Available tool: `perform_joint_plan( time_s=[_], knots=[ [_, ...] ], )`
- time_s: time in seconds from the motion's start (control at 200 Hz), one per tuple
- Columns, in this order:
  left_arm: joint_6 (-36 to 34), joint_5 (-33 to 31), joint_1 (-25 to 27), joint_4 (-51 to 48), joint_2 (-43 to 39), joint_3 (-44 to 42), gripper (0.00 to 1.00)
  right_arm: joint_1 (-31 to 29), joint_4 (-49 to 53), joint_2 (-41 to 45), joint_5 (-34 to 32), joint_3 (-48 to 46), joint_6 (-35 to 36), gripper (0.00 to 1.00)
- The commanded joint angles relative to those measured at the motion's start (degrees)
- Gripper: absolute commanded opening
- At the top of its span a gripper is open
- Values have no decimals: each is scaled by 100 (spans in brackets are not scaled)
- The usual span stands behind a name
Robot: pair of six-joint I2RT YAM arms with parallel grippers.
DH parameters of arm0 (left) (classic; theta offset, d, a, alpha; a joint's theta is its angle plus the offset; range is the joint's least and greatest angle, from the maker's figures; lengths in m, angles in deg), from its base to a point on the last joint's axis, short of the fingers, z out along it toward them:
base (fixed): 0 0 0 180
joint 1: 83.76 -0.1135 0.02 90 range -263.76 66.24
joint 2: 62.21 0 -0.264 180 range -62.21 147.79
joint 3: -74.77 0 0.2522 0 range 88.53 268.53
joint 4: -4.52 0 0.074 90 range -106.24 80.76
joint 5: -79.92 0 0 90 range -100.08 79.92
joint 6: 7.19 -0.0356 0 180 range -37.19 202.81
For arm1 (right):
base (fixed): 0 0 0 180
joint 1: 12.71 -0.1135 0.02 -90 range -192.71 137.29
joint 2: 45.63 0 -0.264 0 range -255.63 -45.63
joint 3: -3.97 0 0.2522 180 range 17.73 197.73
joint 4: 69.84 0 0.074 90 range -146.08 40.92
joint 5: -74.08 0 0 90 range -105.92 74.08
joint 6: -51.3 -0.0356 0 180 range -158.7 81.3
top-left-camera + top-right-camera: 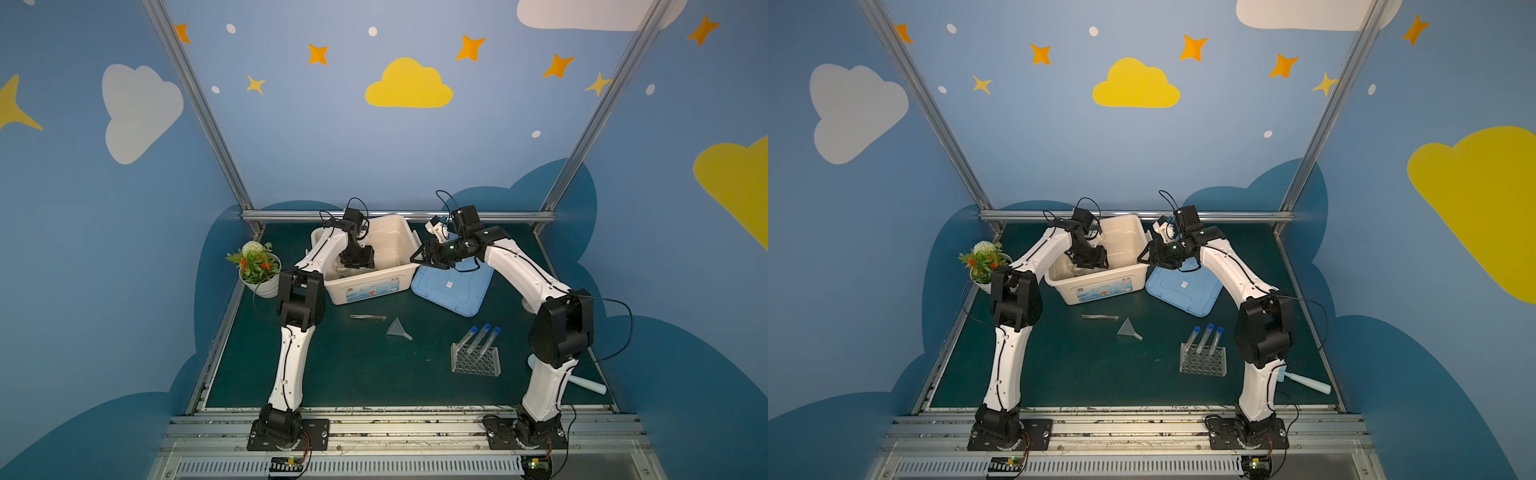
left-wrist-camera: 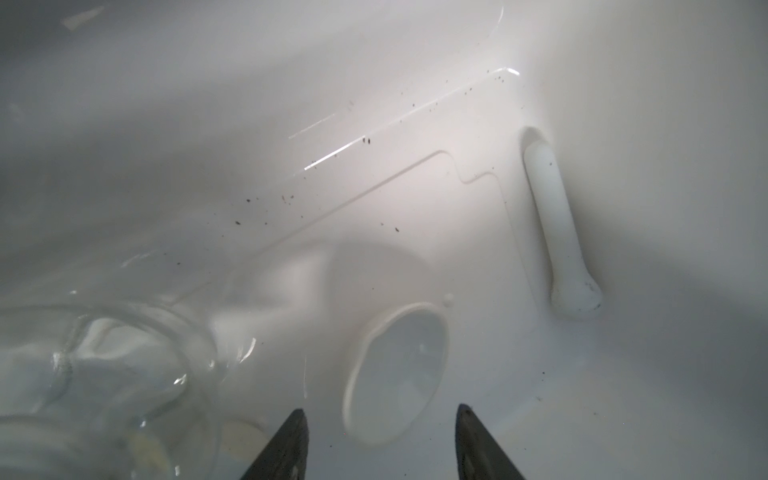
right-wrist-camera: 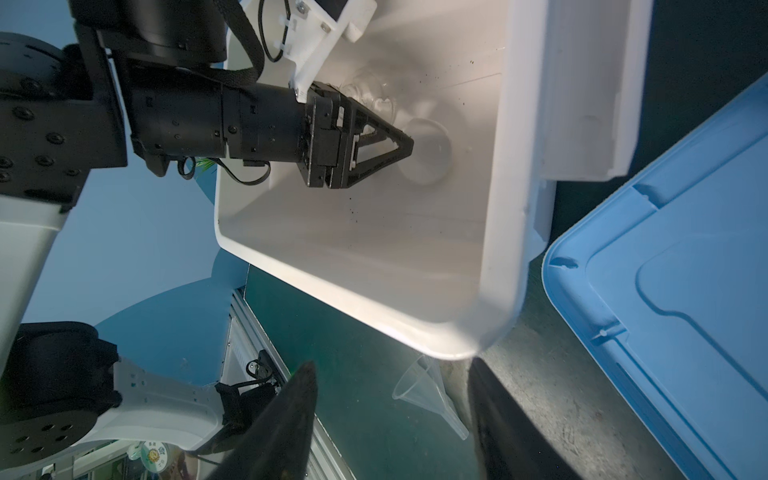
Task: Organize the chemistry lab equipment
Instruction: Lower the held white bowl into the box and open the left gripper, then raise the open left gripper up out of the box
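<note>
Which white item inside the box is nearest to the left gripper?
The white cup, lying on its side right before the open left gripper; the pestle lies farther off, to one side.

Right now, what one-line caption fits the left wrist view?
Open left gripper close to the white bowl inside the white bin, pestle and glass flask lying nearby.

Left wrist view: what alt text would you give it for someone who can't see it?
Inside a white bin, a small white cup lies on its side at the tips of two dark, open jaws. A white pestle lies by the wall, and a clear glass flask sits blurred at one edge.
</note>
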Motion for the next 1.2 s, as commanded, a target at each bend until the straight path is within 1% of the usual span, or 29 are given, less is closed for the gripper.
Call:
perform_joint_plan(
  time_s=[0.0,0.14,0.18,0.23,0.295,0.335,0.656,0.871,1.061,1.191],
  knots=[
    [-20,-84,-62,-100,185,143,62,5,153,167,-58,102,-21,58],
    [2,-124,-57,-94,102,145,72,4,144,165,-53,102,-36,58],
    [14,-148,-60,-86,79,152,78,4,145,172,-53,102,-47,58],
    [40,-176,-61,-95,26,165,87,4,145,176,-53,93,-48,58],
    [60,-120,-60,-119,-68,160,93,8,145,194,-55,71,-48,58],
    [65,-81,-52,-97,-141,157,99,11,136,209,-70,59,-47,58],
    [143,-59,-24,-6,-987,97,100,17,74,291,-67,-38,-56,58],
    [126,-1,2,164,-1721,-201,100,20,27,348,-53,-93,-64,59],
    [-7,-42,71,525,-2669,-1039,100,48,-73,409,-78,-220,-110,59],
    [-96,-94,146,982,-3469,-1977,100,58,-127,431,-74,-293,-143,59]
  ],
)
